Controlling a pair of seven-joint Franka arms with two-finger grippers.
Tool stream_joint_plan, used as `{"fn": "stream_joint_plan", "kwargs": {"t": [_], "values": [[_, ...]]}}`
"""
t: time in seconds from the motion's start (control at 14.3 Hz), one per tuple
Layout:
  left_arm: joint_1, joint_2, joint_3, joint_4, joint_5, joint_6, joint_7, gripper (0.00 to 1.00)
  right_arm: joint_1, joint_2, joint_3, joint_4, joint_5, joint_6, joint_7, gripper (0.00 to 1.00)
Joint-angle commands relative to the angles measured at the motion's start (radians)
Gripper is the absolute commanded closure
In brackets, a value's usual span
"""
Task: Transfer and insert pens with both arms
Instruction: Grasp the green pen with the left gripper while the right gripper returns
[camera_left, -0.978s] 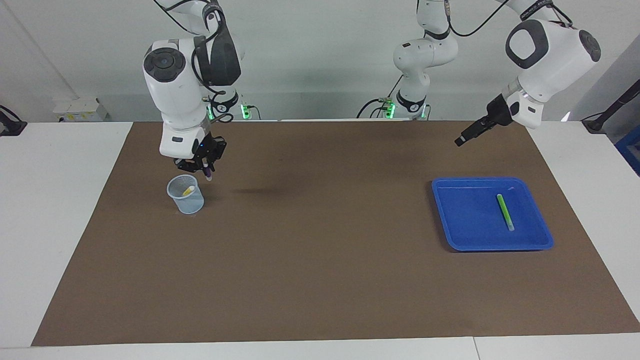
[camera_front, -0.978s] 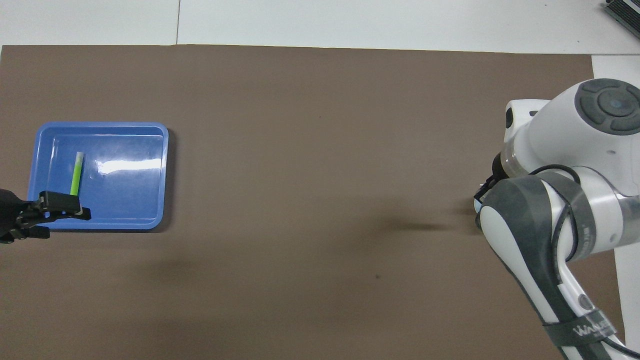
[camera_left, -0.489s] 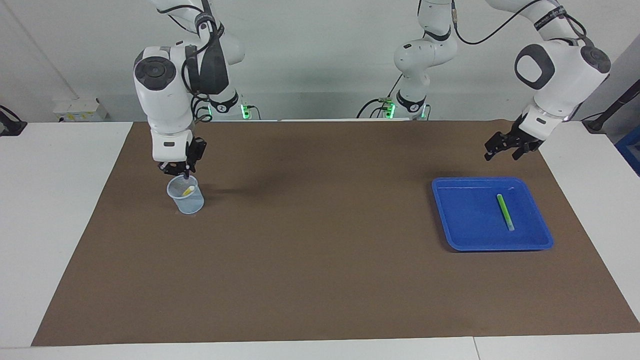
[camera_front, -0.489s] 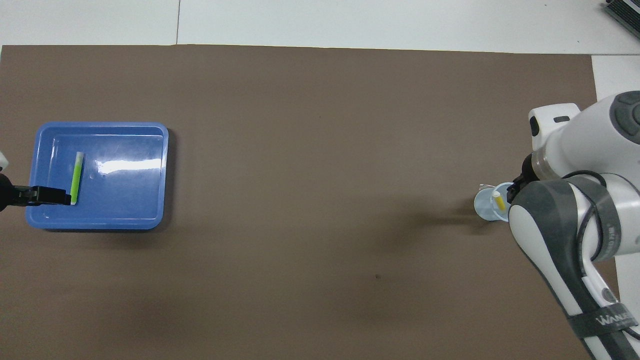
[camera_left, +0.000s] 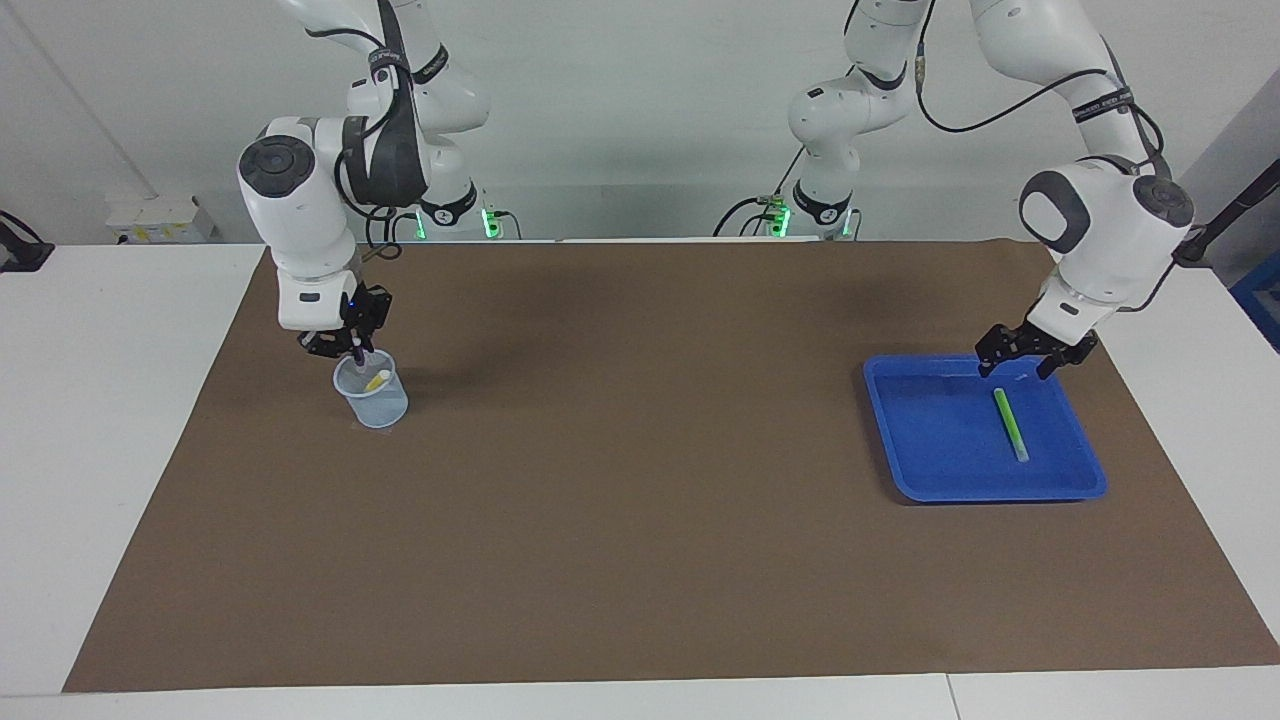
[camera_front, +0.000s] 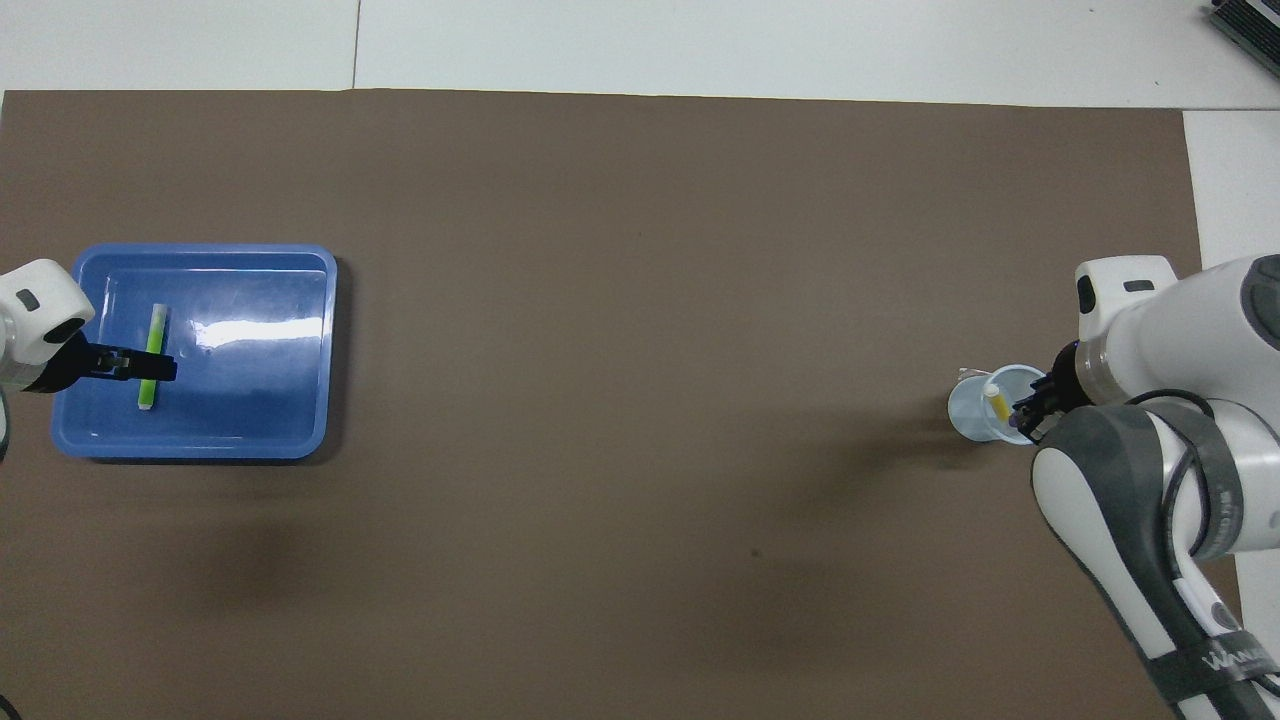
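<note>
My right pincer (camera_left: 352, 352) hangs right over the clear plastic cup (camera_left: 372, 392), which stands on the brown mat (camera_left: 640, 560) close to the edge at my right arm's end of the bench and toward the edge nearest my bases. The purple pen (camera_left: 358, 352) is upright between its fingers, tip pointing down at the cup's rim on the side nearest me. Whether those fingers clamp the pen or have let go of it, I cannot tell from here. From overhead the pincer covers the cup's right rim, with a dark purple tip just showing there.

Inside the cup the yellow pen (camera_left: 376, 381) leans at a slant, its pale cap end up against the rim.

At my left arm's end of the bench, the blue tray (camera_left: 930, 470) lies flat on the mat, near that end's edge. The green pen (camera_left: 1010, 424) lies in it, alone, lengthwise from the tray's near rim toward its farther one, in the half closest to the bench's end.

My left pincer (camera_left: 1020, 365) is spread wide with nothing in it, fingers pointing down over the tray's middle, above the green pen's middle and not touching it.
</note>
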Motion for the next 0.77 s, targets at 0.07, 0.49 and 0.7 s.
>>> {"fn": "stream_joint_plan", "kwargs": {"t": [0.07, 0.49, 0.7], "values": [[0.030, 0.109, -0.007, 0.051, 0.025, 0.086, 0.025, 0.00, -0.012, -0.029, 0.010, -0.025, 0.047, 0.017, 0.012, 0.27], [0.029, 0.170, -0.007, 0.051, 0.025, 0.167, 0.024, 0.08, 0.012, -0.023, 0.012, -0.005, 0.293, 0.016, 0.128, 0.25], [0.030, 0.180, -0.007, 0.054, 0.025, 0.175, 0.025, 0.20, 0.061, -0.022, 0.012, -0.003, 0.390, 0.017, 0.275, 0.23]]}}
